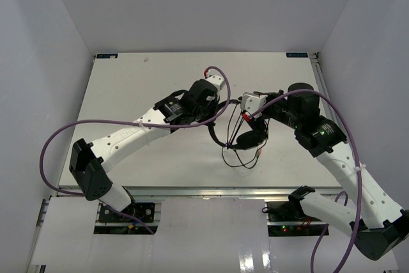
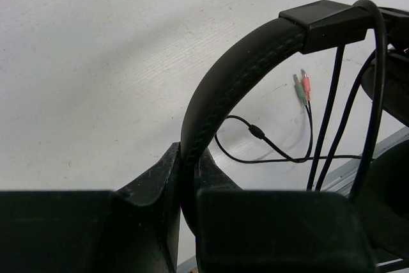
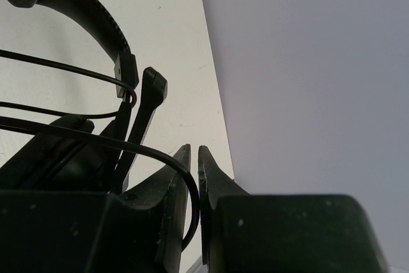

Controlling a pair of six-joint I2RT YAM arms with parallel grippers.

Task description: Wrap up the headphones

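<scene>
The black headphones hang between my two grippers, with one earcup (image 1: 244, 140) just above the table. My left gripper (image 1: 215, 116) is shut on the padded headband (image 2: 236, 71), which runs down between its fingers (image 2: 160, 177). My right gripper (image 1: 245, 112) is shut on the thin black cord (image 3: 160, 156), which loops in between its fingertips (image 3: 183, 158). The headband end (image 3: 83, 7) and the boom mic (image 3: 150, 97) hang just in front of it. Slack cord (image 1: 246, 161) lies looped on the table. The green and pink plugs (image 2: 301, 86) rest there too.
The white tabletop (image 1: 153, 81) is walled by white panels at the left, back and right. Its metal front rail (image 1: 211, 190) runs near the arm bases. Thick purple robot cables (image 1: 57, 139) arc beside both arms.
</scene>
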